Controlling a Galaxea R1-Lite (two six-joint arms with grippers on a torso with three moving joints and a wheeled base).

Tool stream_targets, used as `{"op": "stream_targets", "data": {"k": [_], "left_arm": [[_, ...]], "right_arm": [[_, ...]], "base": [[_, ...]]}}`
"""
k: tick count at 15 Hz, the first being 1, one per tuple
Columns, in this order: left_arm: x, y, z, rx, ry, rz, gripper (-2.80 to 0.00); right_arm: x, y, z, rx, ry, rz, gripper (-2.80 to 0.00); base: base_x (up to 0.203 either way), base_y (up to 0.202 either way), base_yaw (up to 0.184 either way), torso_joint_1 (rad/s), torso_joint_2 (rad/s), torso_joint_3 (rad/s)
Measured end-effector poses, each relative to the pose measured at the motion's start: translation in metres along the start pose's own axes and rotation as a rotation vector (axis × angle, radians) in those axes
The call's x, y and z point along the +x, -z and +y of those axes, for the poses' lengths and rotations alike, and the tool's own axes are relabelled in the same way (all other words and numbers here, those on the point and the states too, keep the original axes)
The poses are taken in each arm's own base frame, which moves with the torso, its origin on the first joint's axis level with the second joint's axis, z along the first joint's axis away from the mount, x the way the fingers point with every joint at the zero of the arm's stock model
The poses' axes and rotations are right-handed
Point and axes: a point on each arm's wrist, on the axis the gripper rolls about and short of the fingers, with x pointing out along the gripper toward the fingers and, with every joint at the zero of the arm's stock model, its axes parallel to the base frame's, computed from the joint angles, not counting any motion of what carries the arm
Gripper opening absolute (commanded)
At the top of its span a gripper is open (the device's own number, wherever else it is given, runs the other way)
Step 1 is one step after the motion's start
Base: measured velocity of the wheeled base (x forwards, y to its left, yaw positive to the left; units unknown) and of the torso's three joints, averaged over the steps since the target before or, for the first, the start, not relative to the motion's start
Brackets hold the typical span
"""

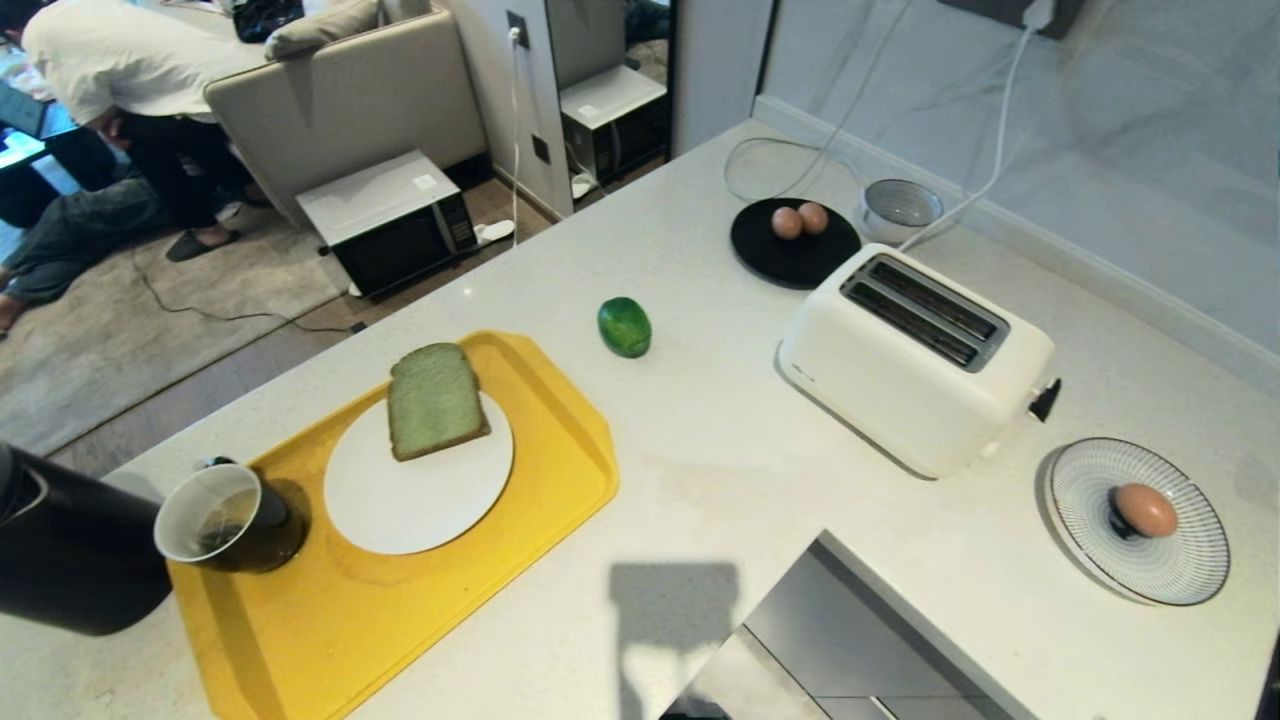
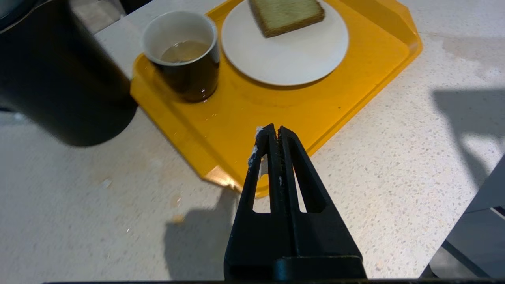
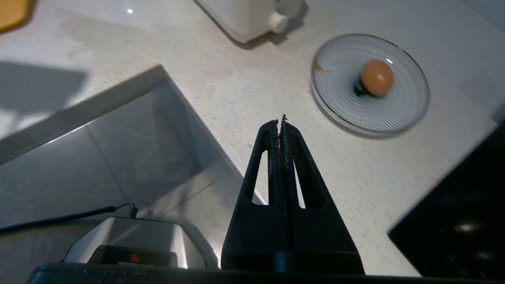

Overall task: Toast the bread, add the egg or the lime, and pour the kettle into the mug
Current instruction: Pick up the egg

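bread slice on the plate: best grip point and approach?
Grip the bread at its rounded top crust, which overhangs the white plate's far rim, so a finger could probably slip beneath. Elsewhere it lies flat on the plate, leaving little to pinch. Come from above, from the lime's side; the mug and kettle crowd the other.

Bright overhead light, hard counter (image 1: pixel 700 470) shadows; edges bowed, perhaps soft.
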Motion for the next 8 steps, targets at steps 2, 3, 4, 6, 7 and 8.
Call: {"op": "stream_targets", "data": {"k": [2, 3, 4, 6, 7, 8], "left_arm": [[0.0, 0.0, 0.0, 0.0, -0.001, 0.0, -2.8], [0.0, 0.0, 0.0, 0.0, -0.001, 0.0, -2.8], [0.0, -0.0001, 0.0, 0.0, -0.001, 0.0, -2.8], [0.0, -0.0001, 0.0, 0.0, -0.001, 0.0, -2.8], [0.0, -0.0001, 0.0, 0.0, -0.001, 0.0, -2.8], [0.0, -0.0001, 0.0, 0.0, -0.001, 0.0, -2.8]], "right_arm": [[0.0, 0.0, 0.0, 0.0, 0.0, 0.0, -2.8], [0.0, 0.0, 0.0, 0.0, 0.0, 0.0, -2.8], [0.0, 0.0, 0.0, 0.0, 0.0, 0.0, -2.8], [0.0, 0.0, 0.0, 0.0, 0.0, 0.0, -2.8], [0.0, 0.0, 0.0, 0.0, 0.001, 0.0, -2.8], [0.0, 0.0, 0.0, 0.0, 0.0, 0.0, -2.8]], "base": [[0.003, 0.009, -0.204, 0.002, 0.0, 0.004], [0.003, 0.01, -0.21, 0.005, 0.01, 0.002], [-0.001, 0.006, -0.195, 0.009, 0.01, 0.002], [-0.001, 0.006, -0.134, 0.004, 0.0, -0.001], [0.005, -0.005, -0.064, 0.002, 0.0, 0.001], [0.0, 0.0, 0.0, 0.0, 0.0, 0.0]]}}
